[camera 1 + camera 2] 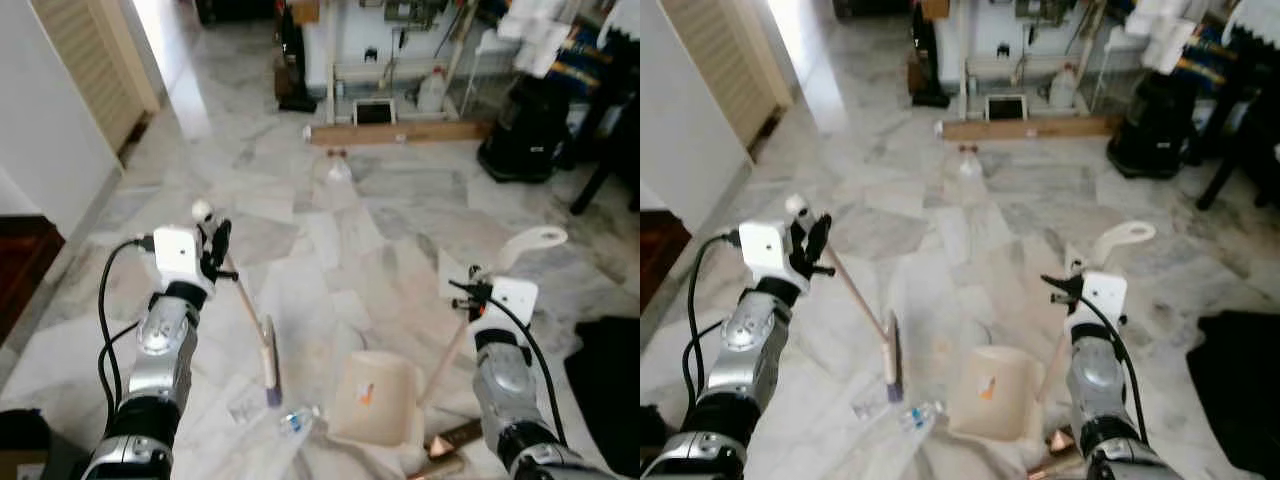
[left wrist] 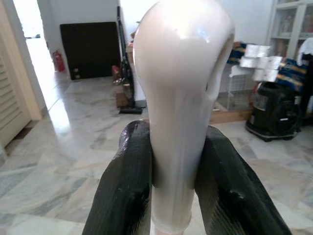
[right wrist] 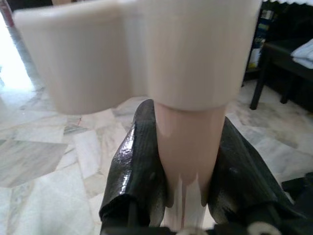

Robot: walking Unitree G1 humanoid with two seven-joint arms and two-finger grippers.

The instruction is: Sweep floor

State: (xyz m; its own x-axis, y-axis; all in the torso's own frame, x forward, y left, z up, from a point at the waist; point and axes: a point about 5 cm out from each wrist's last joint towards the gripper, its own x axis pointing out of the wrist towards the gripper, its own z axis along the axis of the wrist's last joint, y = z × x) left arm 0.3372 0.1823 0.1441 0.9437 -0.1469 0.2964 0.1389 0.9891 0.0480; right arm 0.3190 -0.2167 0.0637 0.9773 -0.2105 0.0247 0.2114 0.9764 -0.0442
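My left gripper (image 1: pixel 216 250) is shut on the pale top end of a broom handle (image 2: pixel 181 98). The stick slants down to the broom head (image 1: pixel 269 366) resting on the marble floor. My right gripper (image 1: pixel 477 292) is shut on the pinkish stick of a cream dustpan (image 1: pixel 376 398), just below its white hooked grip (image 3: pixel 142 49). The pan sits on the floor between my arms, to the right of the broom head. A small clear plastic bottle (image 1: pixel 299 421) and a clear wrapper (image 1: pixel 244 406) lie just in front of the pan's left edge, below the broom head.
A wooden plank (image 1: pixel 400 133) and some small litter (image 1: pixel 339 169) lie farther ahead. A black bin (image 1: pixel 524 130) and dark table legs (image 1: pixel 600 170) stand at the back right. Black cloth (image 1: pixel 612 385) lies at the near right. A louvred door (image 1: pixel 95 70) is on the left.
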